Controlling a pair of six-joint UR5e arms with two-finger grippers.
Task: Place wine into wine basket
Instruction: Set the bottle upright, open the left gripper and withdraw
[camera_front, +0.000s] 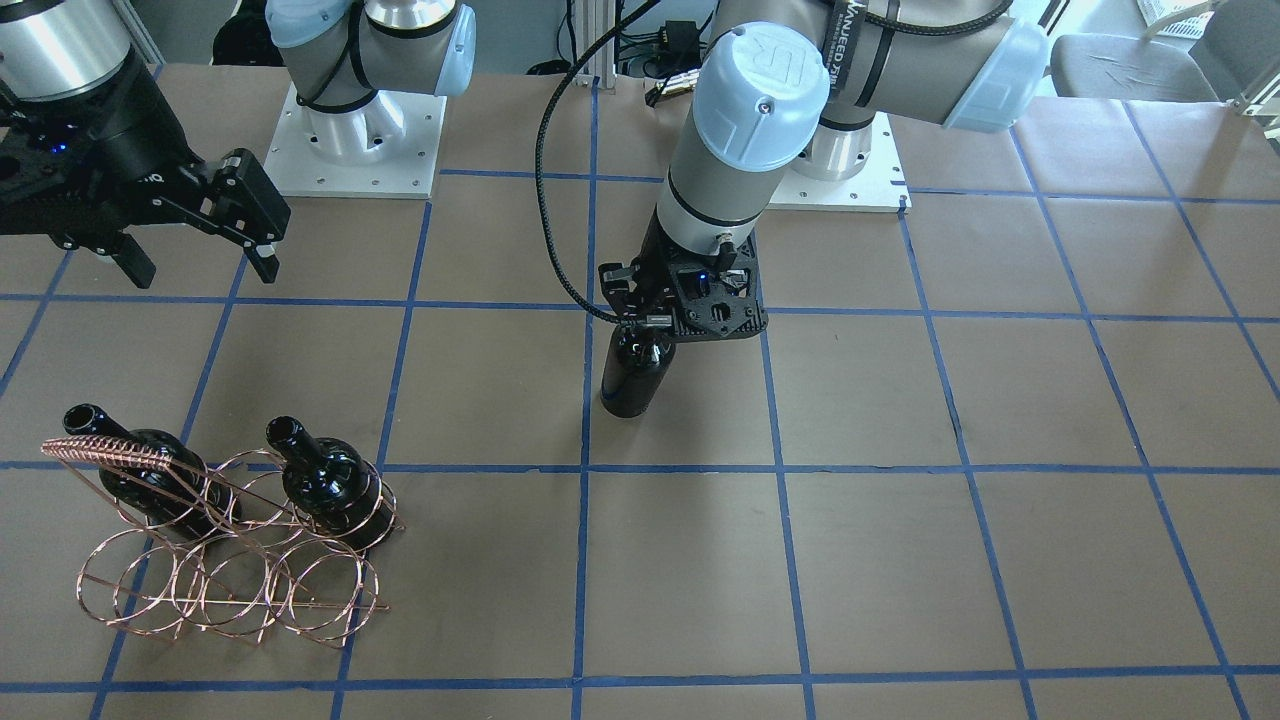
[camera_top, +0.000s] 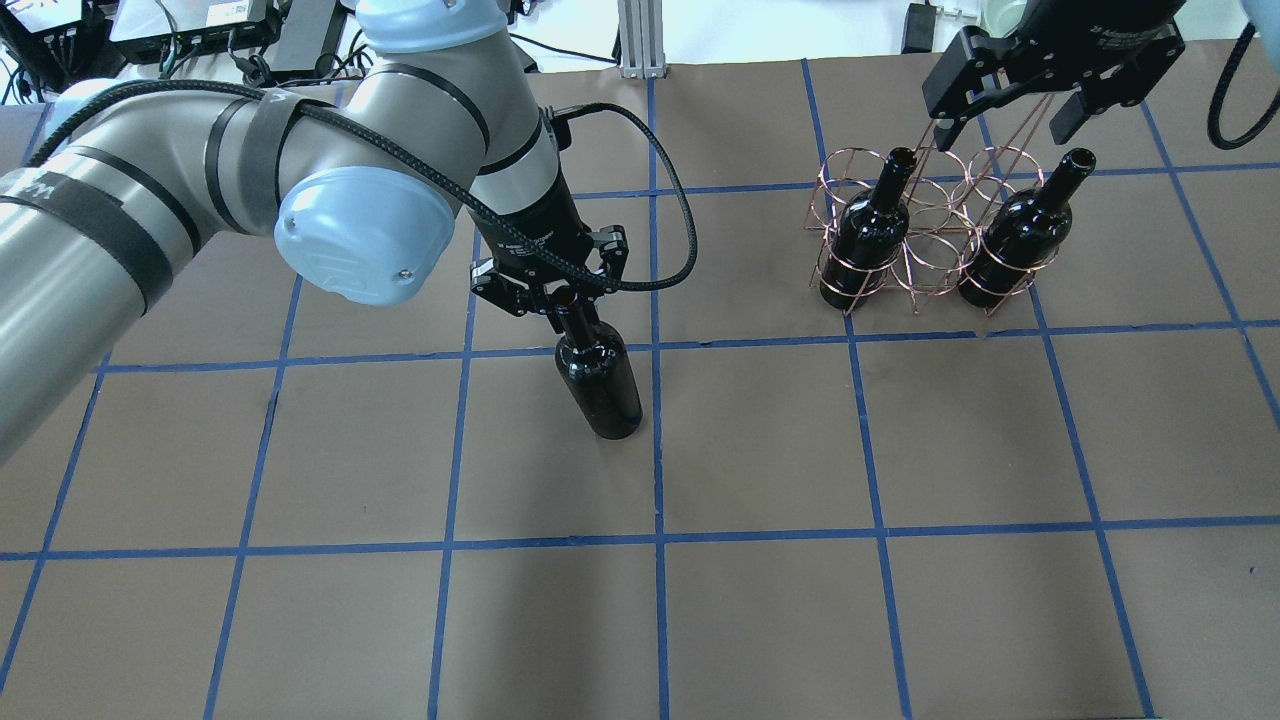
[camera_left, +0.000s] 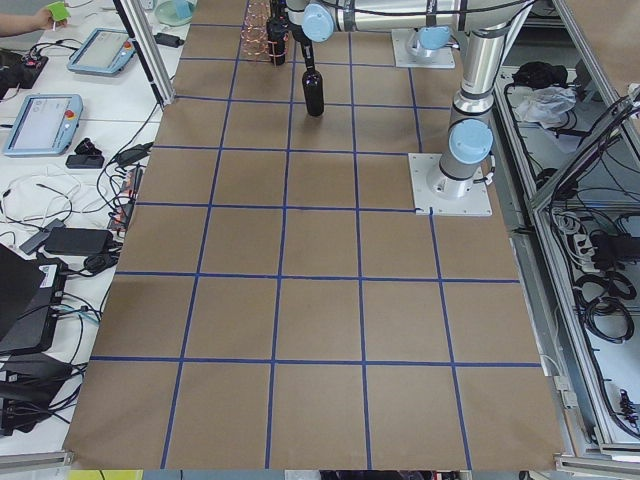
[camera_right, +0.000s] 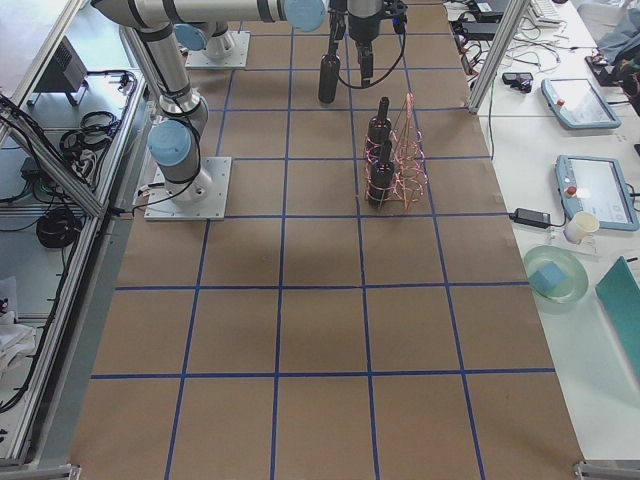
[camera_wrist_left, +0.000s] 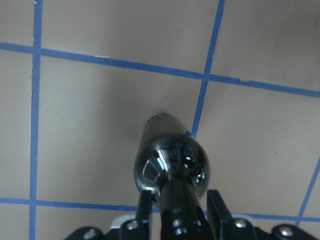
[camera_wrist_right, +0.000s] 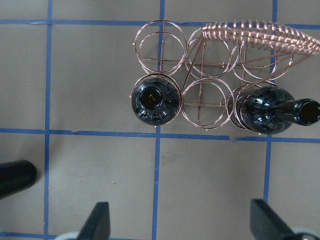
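Note:
My left gripper (camera_top: 560, 295) is shut on the neck of a glossy black wine bottle (camera_top: 600, 385) that stands upright near the table's middle. Its base touches the table. The left wrist view shows the fingers (camera_wrist_left: 216, 207) clamped on either side of the bottle's (camera_wrist_left: 170, 162) neck. The copper wire wine basket (camera_top: 935, 215) stands at the far right. Two alike bottles (camera_top: 870, 235) (camera_top: 1020, 230) stand in the end loops of its row nearer the robot. My right gripper (camera_top: 1010, 105) is open and holds nothing, high above the basket (camera_wrist_right: 210, 65).
Brown paper with a blue tape grid (camera_top: 655, 440) covers the table. The arms' white base plates (camera_front: 350, 150) (camera_front: 850, 170) sit at the robot's edge. The basket's coiled handle bar (camera_front: 105, 452) stands above its loops. A bench with tablets (camera_right: 575, 100) runs along the table's side opposite the robot.

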